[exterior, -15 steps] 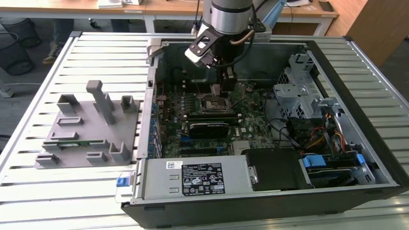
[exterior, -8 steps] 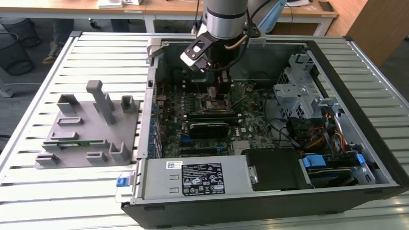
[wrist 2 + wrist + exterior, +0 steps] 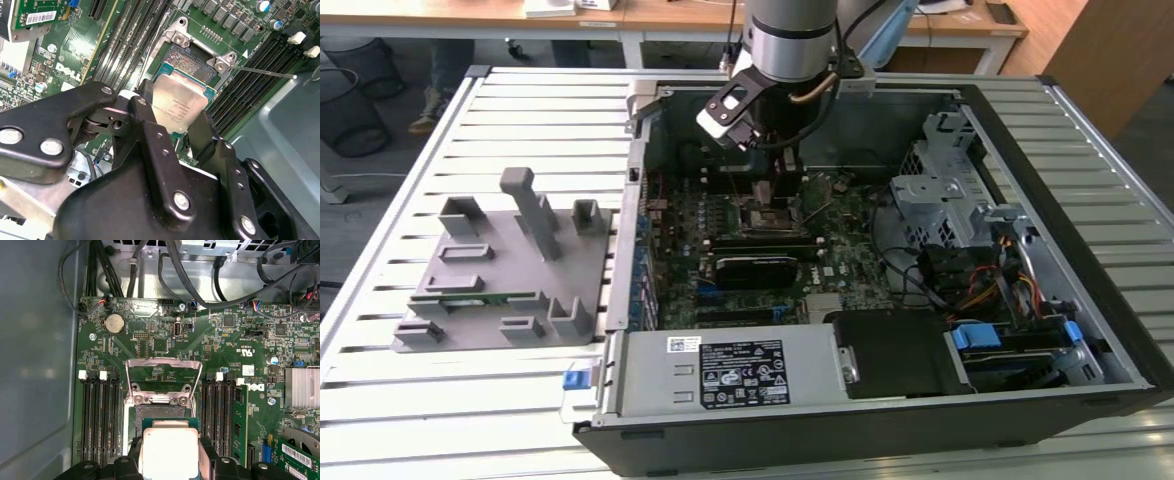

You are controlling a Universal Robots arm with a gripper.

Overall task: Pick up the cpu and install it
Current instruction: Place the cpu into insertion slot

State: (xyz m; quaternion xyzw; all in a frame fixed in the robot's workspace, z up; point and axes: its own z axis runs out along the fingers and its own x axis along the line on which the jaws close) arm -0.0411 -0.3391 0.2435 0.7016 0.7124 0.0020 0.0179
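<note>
My gripper [image 3: 175, 119] is shut on the cpu [image 3: 180, 106], a flat square chip with a silver-white top, with one black finger on each of two opposite edges. In the first wrist view the cpu [image 3: 168, 452] hangs right over the open socket [image 3: 150, 419], between the gripper's [image 3: 168, 462] fingers. The socket's metal bracket [image 3: 163, 371] stands flipped up behind it. I cannot tell whether the chip touches the socket. In the exterior view the gripper [image 3: 781, 188] reaches down into the open computer case over the motherboard [image 3: 761, 240].
Black memory slots [image 3: 97, 420] flank the socket on both sides. A thin metal lever [image 3: 260, 71] sticks out beside it. A finned heatsink [image 3: 302, 387] and an expansion card [image 3: 754, 265] lie close by. A grey fixture tray [image 3: 507, 270] holding a green memory stick [image 3: 474, 297] sits at the exterior view's left.
</note>
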